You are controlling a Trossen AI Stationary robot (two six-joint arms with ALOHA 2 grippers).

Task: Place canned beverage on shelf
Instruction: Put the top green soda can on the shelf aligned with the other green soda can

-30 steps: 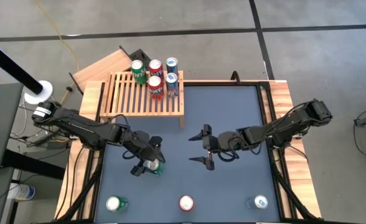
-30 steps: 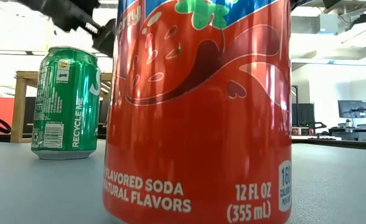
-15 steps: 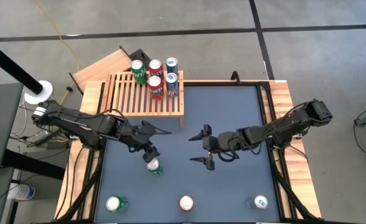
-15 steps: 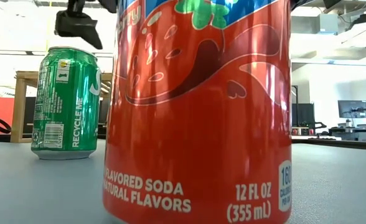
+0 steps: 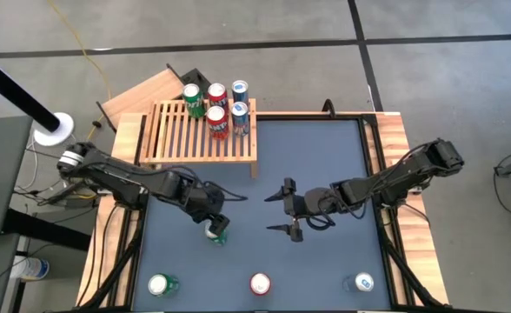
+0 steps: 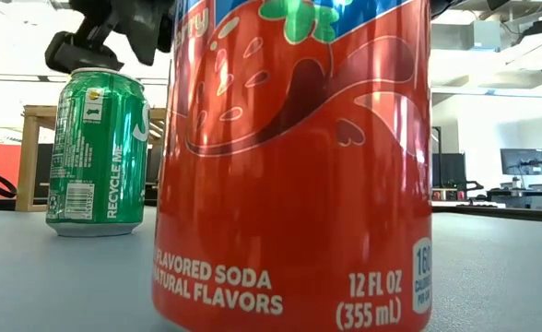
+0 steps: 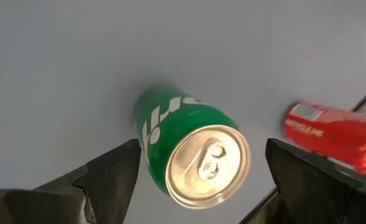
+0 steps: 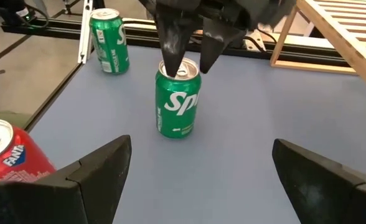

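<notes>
High view shows me the left gripper (image 5: 214, 219) poised directly over an upright green can (image 5: 215, 233) near the middle of the blue table (image 5: 325, 156). Its fingers are spread, one on each side of the can top, and they grip nothing yet. I judge it is lined up this way so the jaws can come down around the can body.

My right gripper (image 5: 288, 210) waits near the table centre, well apart from that can, with fingers fully spread and empty.

Five cans (image 5: 215, 106) already stand in one corner of the shelf (image 5: 186, 139), which sits at the far side of the table. Three more cans wait in a row on the near side: a second green can (image 5: 162, 284), a red can (image 5: 260, 283) and a blue can (image 5: 363, 283).

Low view is almost filled by the red can, so the shelf is mostly hidden there. I cannot tell from above how far the left fingers are above the can rim.
</notes>
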